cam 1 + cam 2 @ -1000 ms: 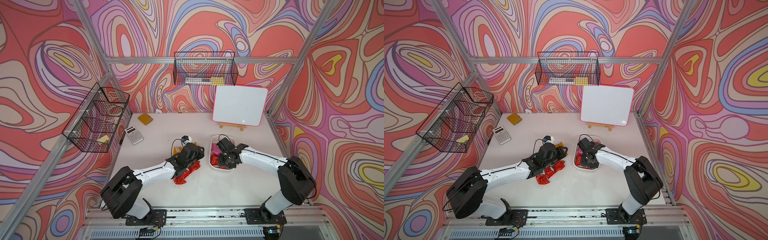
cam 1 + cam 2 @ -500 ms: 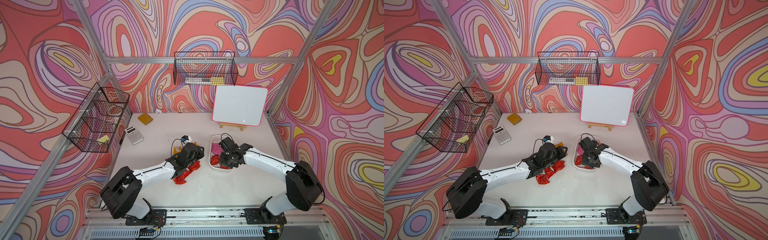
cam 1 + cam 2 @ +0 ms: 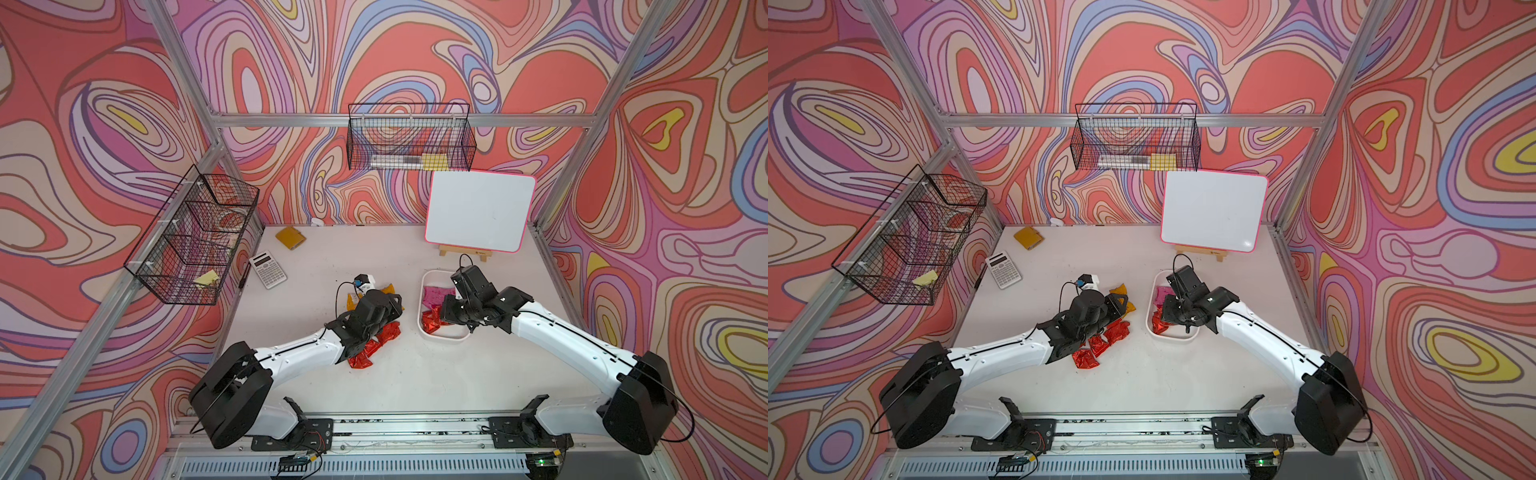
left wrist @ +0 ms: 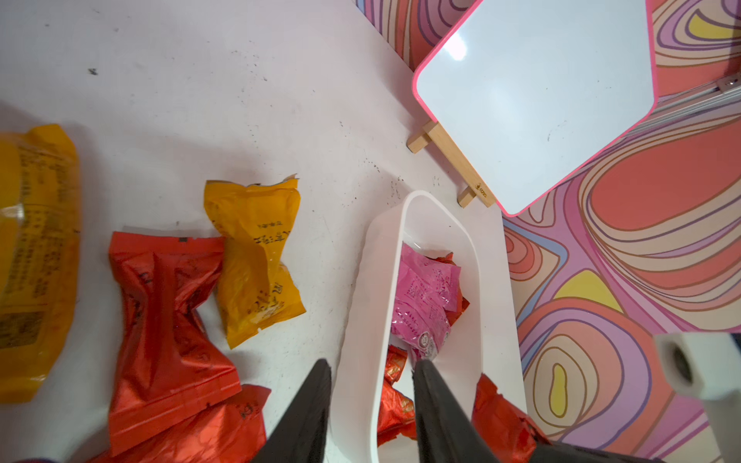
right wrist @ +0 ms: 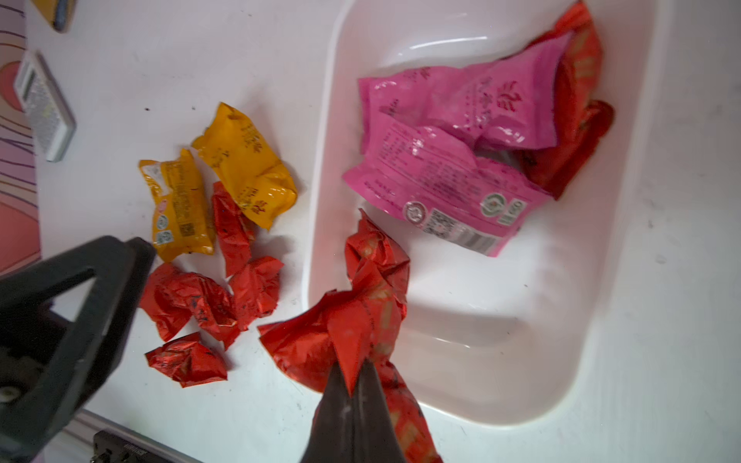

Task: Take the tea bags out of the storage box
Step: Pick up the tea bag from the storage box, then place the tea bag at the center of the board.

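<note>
Red and two yellow tea bags (image 5: 224, 224) lie loose on the table (image 3: 415, 374), left of the storage box (image 3: 420, 309). The left gripper (image 4: 371, 362) stands with jaws parted above the loose tea bags, beside the box. Inside, two pink sachets (image 5: 449, 160) lie over red ones. The right gripper (image 5: 353, 381), pressed together, pinches a red tea bag (image 5: 361, 312) across the rim. Only the wrist views show this; in both top views the arms cover it.

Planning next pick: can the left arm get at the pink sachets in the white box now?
Probably yes: the left gripper is open beside the storage box, and the pink sachets lie uncovered on top. The right gripper, shut on a red sachet, crowds them.
</note>
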{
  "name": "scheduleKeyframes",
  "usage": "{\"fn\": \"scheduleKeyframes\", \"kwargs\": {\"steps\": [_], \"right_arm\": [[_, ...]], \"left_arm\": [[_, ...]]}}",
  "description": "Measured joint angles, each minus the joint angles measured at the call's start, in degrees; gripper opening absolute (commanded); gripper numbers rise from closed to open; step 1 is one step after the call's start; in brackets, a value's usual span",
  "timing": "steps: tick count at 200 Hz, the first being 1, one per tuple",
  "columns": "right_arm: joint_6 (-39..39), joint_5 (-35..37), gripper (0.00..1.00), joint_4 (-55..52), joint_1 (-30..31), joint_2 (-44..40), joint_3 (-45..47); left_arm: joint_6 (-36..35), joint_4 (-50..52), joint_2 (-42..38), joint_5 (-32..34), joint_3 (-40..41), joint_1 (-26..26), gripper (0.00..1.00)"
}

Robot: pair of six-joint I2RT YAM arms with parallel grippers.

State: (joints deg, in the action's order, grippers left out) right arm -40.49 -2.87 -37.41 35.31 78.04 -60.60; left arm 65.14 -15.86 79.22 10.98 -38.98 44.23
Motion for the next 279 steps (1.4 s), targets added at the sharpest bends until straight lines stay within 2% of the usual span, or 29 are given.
{"fn": "scheduleKeyframes", "kwargs": {"steps": [52,125,148,183,197,228,236,259,279], "right_arm": [[1.75,-0.15,0.00,10.45,1.97,12.57,-8.00],[3.37,8.33,0.00,15.63,2.01,34.51,-20.70],[4.24,9.33,0.15,15.47,2.01,37.51,-21.70],[5.88,9.62,0.33,14.97,2.25,36.39,-21.57],[6.67,9.60,0.37,14.67,2.27,33.99,-20.79],[7.67,9.73,0.38,13.11,2.27,23.93,-17.35],[7.65,9.77,0.43,12.70,2.27,20.68,-15.82],[7.48,9.35,0.49,11.58,1.97,12.00,-9.99],[6.69,7.91,0.55,9.60,1.44,7.72,-5.09]], "left_arm": [[3.23,1.11,-5.57,4.15,5.25,0.00,0.39],[3.89,3.96,-10.60,6.21,7.23,0.00,0.40],[3.80,4.02,-10.86,6.19,7.23,0.00,0.40],[3.19,4.02,-10.80,6.03,7.23,0.00,0.40],[2.51,3.76,-10.29,5.51,7.15,0.00,0.40],[0.57,2.21,-6.84,2.89,5.77,0.00,0.40],[-0.11,1.55,-5.70,1.90,5.03,0.00,0.41],[-1.77,-0.87,-2.08,-1.73,2.38,0.00,0.41],[-2.36,-2.99,0.61,-4.55,0.72,0.00,0.43]]}}
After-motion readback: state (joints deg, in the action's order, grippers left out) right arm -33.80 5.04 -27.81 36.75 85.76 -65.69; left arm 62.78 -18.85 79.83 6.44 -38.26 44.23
